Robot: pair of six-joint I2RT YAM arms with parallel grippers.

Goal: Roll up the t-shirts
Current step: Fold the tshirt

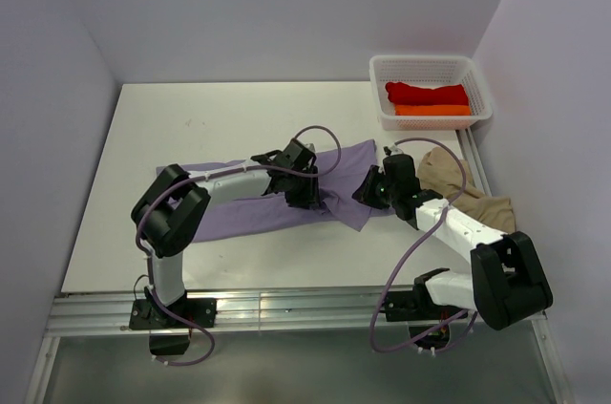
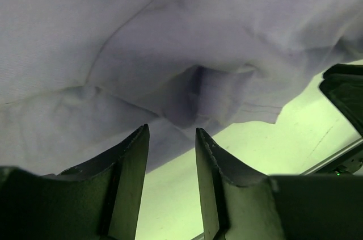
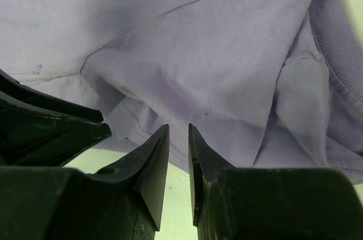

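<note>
The left gripper [image 2: 172, 129] has its jaws released, a clear gap between them and nothing in it. They sit low over the table [image 1: 172, 127], just short of the near edge of the lavender shirt [image 2: 215, 36]. The right gripper [image 3: 178, 126] shows only a narrow slit between its jaws. They grasp nothing either, and their tips point at a folded flap of the same shirt. The two grippers are close together, each showing as a dark shape at the edge of the other's wrist view.

Seen from above, the lavender shirt lies spread and rumpled across the middle of the table. The left arm reaches over it from the left, and the right arm meets it at its right end. A beige shirt [image 1: 449, 170] lies in a loose heap at the right side, partly under the right arm. At the far right corner stands a white basket [image 1: 482, 103]. It holds a rolled red shirt [image 1: 427, 93] with an orange shirt [image 1: 432, 110] just in front of it.
</note>
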